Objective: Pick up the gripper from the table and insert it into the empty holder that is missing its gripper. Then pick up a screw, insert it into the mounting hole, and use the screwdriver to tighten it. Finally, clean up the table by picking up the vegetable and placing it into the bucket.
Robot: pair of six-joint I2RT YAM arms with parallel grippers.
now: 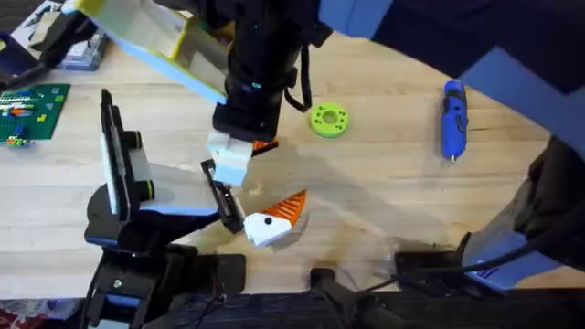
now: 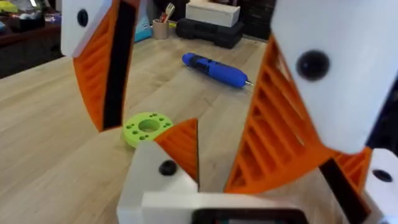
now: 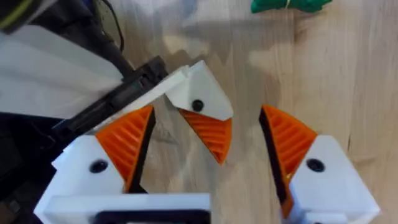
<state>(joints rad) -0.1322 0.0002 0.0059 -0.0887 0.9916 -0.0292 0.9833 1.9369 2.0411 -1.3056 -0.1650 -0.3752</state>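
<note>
At the near-left part of the bench (image 1: 384, 183), the holder (image 1: 111, 155) stands with its white-and-black arm reaching toward the middle. The white gripper piece (image 1: 270, 224) sits right at the black end of that arm, its orange ribbed tip pointing away from the stand. It looks mated to the arm, though whether it is pushed fully home cannot be told. The right pincer (image 3: 207, 115) is spread open, its two orange pads on either side of the piece and apart from it. The left pincer (image 2: 168, 155) is also wide open, with the same piece low between its fingers, so neither arm grips anything. By my reading, the first step is at or very near its end, and everything after it is left to do. No screw sits in the mount as far as these views let me tell. The blue screwdriver (image 1: 453, 119) lies flat on the far right of the bench, well apart from both pincers, beyond the lime ring (image 1: 328, 121). The vegetable (image 3: 289, 5) shows its green leafy end lying on the wood near the piece, so the clean-up into the bucket has not been done either.
</note>
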